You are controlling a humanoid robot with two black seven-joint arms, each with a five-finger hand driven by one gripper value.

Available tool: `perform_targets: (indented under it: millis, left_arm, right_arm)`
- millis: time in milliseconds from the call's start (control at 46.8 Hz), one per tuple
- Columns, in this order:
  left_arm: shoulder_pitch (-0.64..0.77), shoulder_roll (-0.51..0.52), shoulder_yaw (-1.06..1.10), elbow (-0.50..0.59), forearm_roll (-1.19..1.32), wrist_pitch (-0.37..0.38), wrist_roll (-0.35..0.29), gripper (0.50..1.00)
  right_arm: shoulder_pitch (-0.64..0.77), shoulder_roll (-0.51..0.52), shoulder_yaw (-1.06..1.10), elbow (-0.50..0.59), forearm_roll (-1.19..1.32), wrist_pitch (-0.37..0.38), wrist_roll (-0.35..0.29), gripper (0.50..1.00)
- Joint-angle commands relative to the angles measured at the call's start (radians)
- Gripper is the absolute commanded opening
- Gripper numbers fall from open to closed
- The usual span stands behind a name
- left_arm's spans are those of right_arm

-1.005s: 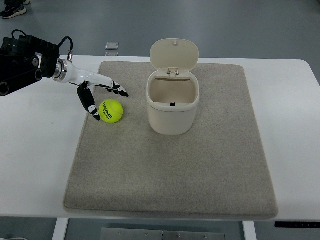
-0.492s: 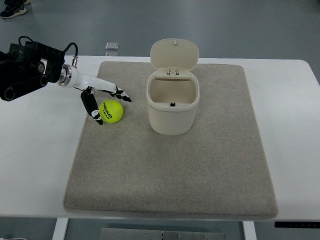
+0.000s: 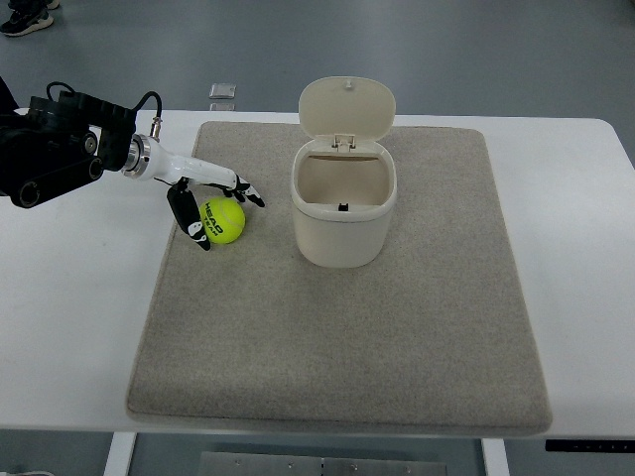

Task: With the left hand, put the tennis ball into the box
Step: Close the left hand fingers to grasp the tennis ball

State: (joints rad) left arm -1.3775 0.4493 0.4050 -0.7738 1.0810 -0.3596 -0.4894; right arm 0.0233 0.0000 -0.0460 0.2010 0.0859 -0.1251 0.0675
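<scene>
One tennis ball [image 3: 223, 220], one box [image 3: 343, 210] and one robot hand are in view, all over a single grey mat [image 3: 347, 327] that covers most of a white table [image 3: 69, 317]. Yellow-green and round, the tennis ball has no long axis; its dark printed lettering faces up and toward the picture's left. It lies on the mat near the mat's far left corner, well to the left of the box.

The left hand [image 3: 203, 198] reaches in from the picture's left edge on a black arm with a white forearm. Its fingers [image 3: 243, 190] are spread around the ball: several lie along the ball's far side and one [image 3: 189, 218] hangs down on its left side, close against the ball. Whether they press on it cannot be told, and the ball sits on the mat.

Cream in colour, the box stands upright near the mat's middle, its hinged lid [image 3: 346, 107] tipped back and open, the inside showing empty. Bare mat lies between ball and box. One small grey square object [image 3: 222, 92] sits beyond the table's far edge.
</scene>
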Motion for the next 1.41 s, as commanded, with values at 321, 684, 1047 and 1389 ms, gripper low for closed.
perform_targets:
  millis: [321, 684, 1047, 1389]
  left_arm:
    - [-0.006, -0.006, 0.001, -0.010, 0.011, 0.014, 0.000, 0.823]
    - [-0.008, -0.001, 0.003, -0.007, 0.023, 0.034, 0.003, 0.671]
    - [0.014, 0.000, -0.003, 0.011, 0.004, 0.097, 0.006, 0.643]
    - [0.049, 0.006, -0.044, 0.044, -0.144, 0.110, 0.006, 0.645]
  right_arm:
    - [0.000, 0.000, 0.000, 0.000, 0.000, 0.001, 0.000, 0.901]
    - [0.000, 0.000, 0.000, 0.000, 0.000, 0.001, 0.000, 0.901]
    - [0.000, 0.000, 0.000, 0.000, 0.000, 0.001, 0.000, 0.901]
    - [0.000, 0.000, 0.000, 0.000, 0.000, 0.001, 0.000, 0.901]
